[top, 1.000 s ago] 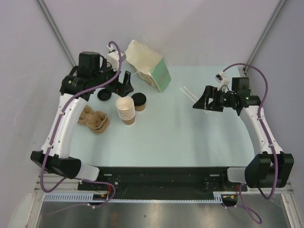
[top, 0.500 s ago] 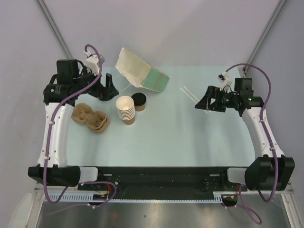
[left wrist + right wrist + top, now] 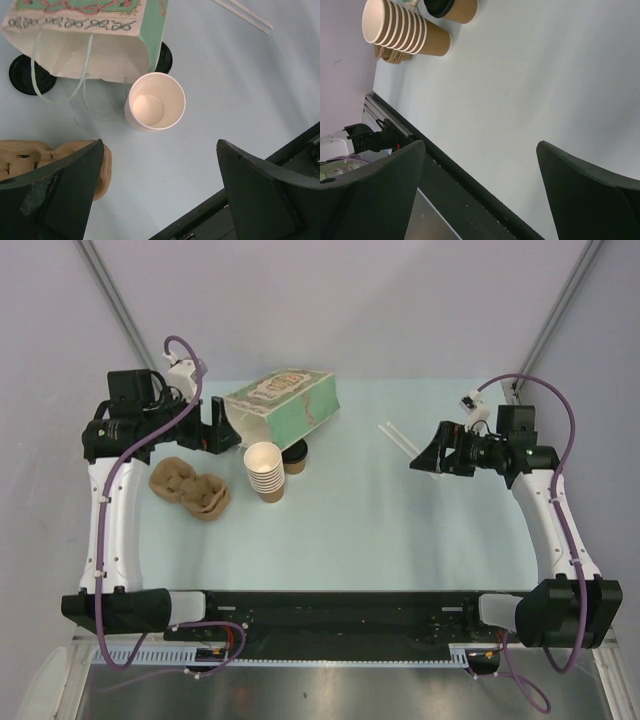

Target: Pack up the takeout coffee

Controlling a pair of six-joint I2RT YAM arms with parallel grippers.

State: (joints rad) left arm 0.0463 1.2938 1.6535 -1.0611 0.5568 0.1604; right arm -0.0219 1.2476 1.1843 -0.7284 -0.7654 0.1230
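Pale blue table [image 3: 400, 530]. Left gripper [image 3: 218, 428] spread wide, empty, at the mouth of a green paper bag [image 3: 285, 408] lying on its side. Cup stack [image 3: 265, 472] just beside takeout coffee [image 3: 294, 457], which stands partly under the bag. Right gripper [image 3: 425, 454] agape, empty, well apart.

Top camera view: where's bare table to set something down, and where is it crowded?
Freest: the broad middle of the table, between the stack of cups and the right pincer, down to the near edge. Crowded: the far left, where paper bag, lidded cup, pulp carrier and left pincer bunch with that stack. Thin straws lie beside the right pincer.
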